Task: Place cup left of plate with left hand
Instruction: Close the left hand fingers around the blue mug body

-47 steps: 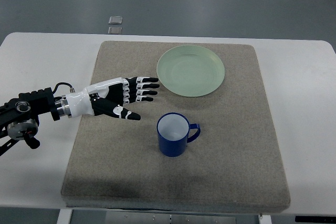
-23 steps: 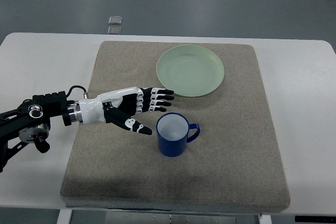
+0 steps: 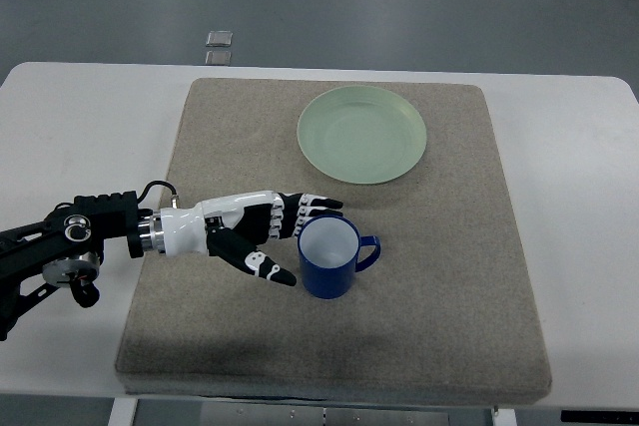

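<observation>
The cup, blue outside and white inside, stands upright a little below the middle of the frame on the mat, its handle pointing toward the right edge. It sits below the plate and slightly to its left, well apart from it, so it is not yet in the wanted spot to the left of the plate; that stretch of mat at upper centre-left is bare. Nothing of the task looks done so far: the cup is not lifted and, as far as can be seen, not gripped. What is left is closing on it, lifting, carrying it up and to the left, and setting it down beside the plate. The left hand reaches in from the lower left edge, forearm lying nearly level across the mat's left border, palm turned toward the cup. It holds nothing and is spread: the four fingers stretch along the upper left side of the cup's rim, just beside it or perhaps touching, while the thumb points out below them, near the cup's lower left wall. The cup lies just outside the gap between thumb and fingers. The right arm does not show. The white table carries the mat.
</observation>
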`<action>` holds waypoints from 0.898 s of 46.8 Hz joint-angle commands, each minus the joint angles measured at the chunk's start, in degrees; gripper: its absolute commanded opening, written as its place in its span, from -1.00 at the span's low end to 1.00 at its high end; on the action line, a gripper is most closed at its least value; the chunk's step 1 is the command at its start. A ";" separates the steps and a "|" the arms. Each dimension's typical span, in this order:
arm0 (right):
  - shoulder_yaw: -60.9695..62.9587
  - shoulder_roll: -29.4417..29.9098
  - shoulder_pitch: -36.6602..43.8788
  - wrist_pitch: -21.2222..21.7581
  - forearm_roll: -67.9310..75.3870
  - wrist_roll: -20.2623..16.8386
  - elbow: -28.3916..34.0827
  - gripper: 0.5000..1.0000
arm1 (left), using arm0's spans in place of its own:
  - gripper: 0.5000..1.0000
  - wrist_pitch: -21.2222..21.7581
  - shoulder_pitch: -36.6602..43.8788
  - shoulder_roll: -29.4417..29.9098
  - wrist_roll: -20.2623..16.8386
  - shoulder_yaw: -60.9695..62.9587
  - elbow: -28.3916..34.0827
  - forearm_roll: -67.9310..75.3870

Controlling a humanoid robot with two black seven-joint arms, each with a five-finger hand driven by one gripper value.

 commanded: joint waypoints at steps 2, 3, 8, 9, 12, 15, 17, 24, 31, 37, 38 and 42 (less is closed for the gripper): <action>0.00 0.00 0.00 -0.01 0.00 0.00 0.00 0.73 | 0.99 0.00 0.00 -1.11 0.11 0.00 0.55 0.53; 0.00 0.00 0.00 -0.01 0.00 0.00 0.00 0.73 | 0.99 0.00 0.00 -1.19 0.11 0.00 0.64 0.70; 0.00 0.00 0.00 -0.01 0.00 0.00 0.00 0.73 | 0.99 0.00 -0.08 -1.28 0.11 0.00 0.64 0.79; 0.00 0.00 0.00 -0.01 0.00 0.00 0.00 0.73 | 0.99 0.00 -0.08 -1.28 0.11 0.00 0.73 0.79; 0.00 0.00 0.00 -0.01 0.00 0.00 0.00 0.73 | 0.99 0.00 -0.08 -1.37 0.11 0.00 1.52 0.70; 0.00 0.00 0.00 -0.01 0.00 0.00 0.00 0.73 | 0.99 0.00 -0.08 -1.81 0.20 0.00 2.66 0.70; 0.00 0.00 0.00 -0.01 0.00 0.00 0.00 0.73 | 0.99 0.00 -0.08 -2.25 0.20 0.00 3.10 0.79; 0.00 0.00 0.00 -0.01 0.00 0.00 0.00 0.73 | 0.99 0.00 -0.17 -2.69 0.20 0.00 4.51 0.79; 0.00 0.00 0.00 -0.01 0.00 0.00 0.00 0.73 | 0.99 0.00 -0.35 -3.66 0.20 0.00 5.12 0.79; 0.00 0.00 0.00 -0.01 0.00 0.00 0.00 0.73 | 0.99 0.00 -0.44 -4.45 0.20 0.00 5.21 0.79; 0.00 0.00 0.00 -0.01 0.00 0.00 0.00 0.73 | 0.99 0.00 -0.44 -4.45 0.20 0.00 5.21 0.79; 0.00 0.00 0.00 -0.01 0.00 0.00 0.00 0.73 | 0.99 0.00 -0.44 -4.80 0.20 0.00 5.21 0.79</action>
